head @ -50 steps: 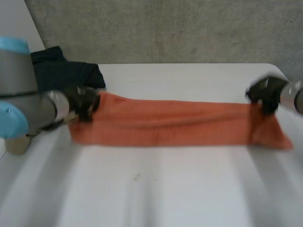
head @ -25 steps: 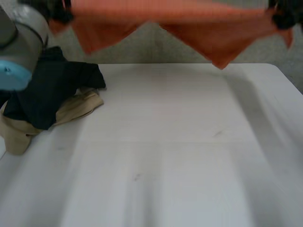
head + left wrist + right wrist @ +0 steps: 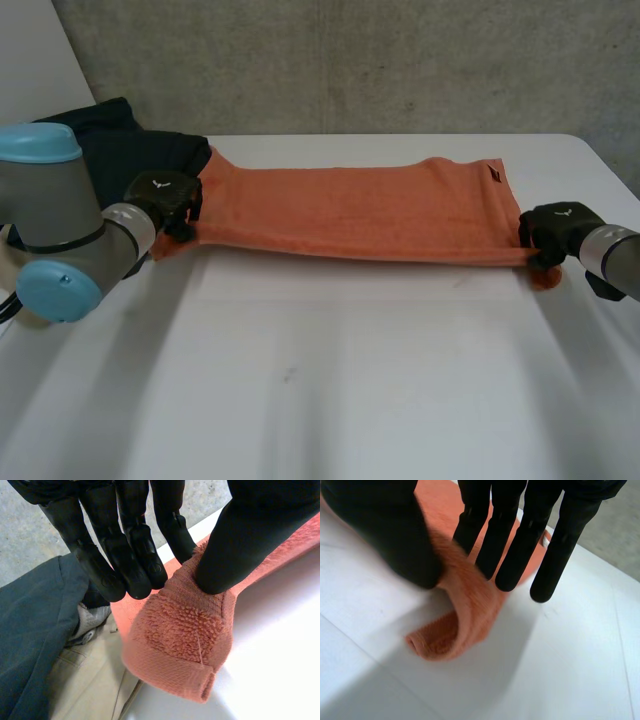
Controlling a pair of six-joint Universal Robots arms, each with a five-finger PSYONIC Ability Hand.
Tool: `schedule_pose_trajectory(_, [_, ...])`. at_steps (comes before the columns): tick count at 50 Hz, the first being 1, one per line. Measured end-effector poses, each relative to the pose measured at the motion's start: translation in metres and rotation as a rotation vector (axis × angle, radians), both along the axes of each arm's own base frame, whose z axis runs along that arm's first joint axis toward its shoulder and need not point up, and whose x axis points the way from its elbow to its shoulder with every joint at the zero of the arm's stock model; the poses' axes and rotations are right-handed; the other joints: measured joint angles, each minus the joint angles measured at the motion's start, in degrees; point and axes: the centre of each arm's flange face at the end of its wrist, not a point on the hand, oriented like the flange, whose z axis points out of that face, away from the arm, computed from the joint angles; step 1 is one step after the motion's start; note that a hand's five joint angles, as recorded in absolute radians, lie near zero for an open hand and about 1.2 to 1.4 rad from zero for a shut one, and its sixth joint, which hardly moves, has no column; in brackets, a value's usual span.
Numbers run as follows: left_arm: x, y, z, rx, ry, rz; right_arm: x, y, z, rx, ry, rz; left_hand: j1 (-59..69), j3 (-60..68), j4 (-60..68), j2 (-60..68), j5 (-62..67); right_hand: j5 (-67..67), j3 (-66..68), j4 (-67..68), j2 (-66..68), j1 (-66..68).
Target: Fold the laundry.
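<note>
Across the worktop [image 3: 340,390] we are holding the orange towel [image 3: 350,208] stretched flat, left hand [image 3: 166,197] pinching one end, right hand [image 3: 556,228] pinching the other. We are judging it not folded yet; cross folds and the dark clothes pile [image 3: 120,150] are waiting.

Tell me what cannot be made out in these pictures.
Head view: the label on the orange towel is too small to read.
Head view: the left arm covers part of the dark garment.
Head view: the left hand and right hand hide the towel corners they pinch.
Left wrist view: the beige garment is cut off by the edge.
</note>
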Motion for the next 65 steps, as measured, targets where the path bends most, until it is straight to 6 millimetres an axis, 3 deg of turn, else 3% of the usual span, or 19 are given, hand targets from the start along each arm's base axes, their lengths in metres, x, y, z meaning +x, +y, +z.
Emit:
schedule_pose_trajectory(2, [0.0, 0.001, 0.003, -0.005, 0.002, -0.004, -0.006, 0.001, 0.0, 0.017, -0.023, -0.058, 0.0, 0.0, 0.0, 0.0, 0.0, -16.3, -15.8, -15.6, -16.1, -17.1])
schedule_pose_trajectory(9, [0.0, 0.005, 0.007, -0.008, 0.005, -0.01, -0.019, 0.002, 0.003, 0.034, -0.07, -0.178, 0.0, 0.0, 0.0, 0.0, 0.0, -28.2, -26.5, -26.7, -25.4, -26.8])
schedule_pose_trajectory(14, [0.001, 0.009, 0.006, 0.001, 0.001, -0.011, -0.027, 0.004, 0.006, 0.03, -0.069, -0.221, 0.0, 0.0, 0.0, 0.0, 0.0, -24.3, -23.7, -23.9, -23.7, -24.3])
schedule_pose_trajectory(18, [0.003, 0.013, 0.005, 0.013, -0.007, -0.009, -0.033, 0.005, 0.007, 0.027, -0.064, -0.227, 0.0, 0.0, 0.0, 0.0, 0.0, -2.1, -1.0, -1.1, -0.4, -1.5])
schedule_pose_trajectory(21, [0.006, 0.015, 0.005, 0.022, -0.016, -0.005, -0.034, 0.005, 0.008, 0.029, -0.064, -0.211, 0.0, 0.0, 0.0, 0.0, 0.0, 3.9, 4.6, 5.0, 4.7, 2.2])
schedule_pose_trajectory(32, [0.024, 0.036, 0.003, 0.108, -0.101, 0.001, -0.046, 0.015, 0.019, 0.058, 0.016, -0.102, 0.0, 0.0, 0.0, 0.0, 0.0, 3.9, 4.9, 5.6, 4.7, 2.2])
schedule_pose_trajectory(39, [0.041, 0.074, -0.002, 0.295, -0.219, -0.055, -0.069, 0.05, 0.04, 0.205, 0.265, 0.108, 0.0, 0.0, 0.0, 0.0, 0.0, 3.9, 4.9, 5.5, 4.6, 2.2])
schedule_pose_trajectory(43, [0.045, 0.083, 0.0, 0.326, -0.241, -0.091, -0.072, 0.057, 0.044, 0.235, 0.283, 0.147, 0.0, 0.0, 0.0, 0.0, 0.0, -16.6, -15.9, -15.6, -16.9, -17.6])
schedule_pose_trajectory(50, [0.04, 0.068, 0.01, 0.259, -0.208, -0.082, -0.071, 0.043, 0.038, 0.166, 0.099, -0.005, 0.0, 0.0, 0.0, 0.0, 0.0, -33.0, -31.5, -31.4, -31.4, -32.0])
schedule_pose_trajectory(58, [0.029, 0.043, 0.025, 0.194, -0.129, -0.027, -0.056, 0.03, 0.027, 0.118, -0.143, -0.126, 0.0, 0.0, 0.0, 0.0, 0.0, -35.0, -33.2, -33.4, -33.2, -33.1])
schedule_pose_trajectory(65, [0.02, 0.025, 0.041, 0.139, -0.072, 0.008, -0.033, 0.026, 0.006, 0.105, -0.144, -0.087, 0.0, 0.0, 0.0, 0.0, 0.0, -35.0, -33.2, -33.4, -33.2, -33.1])
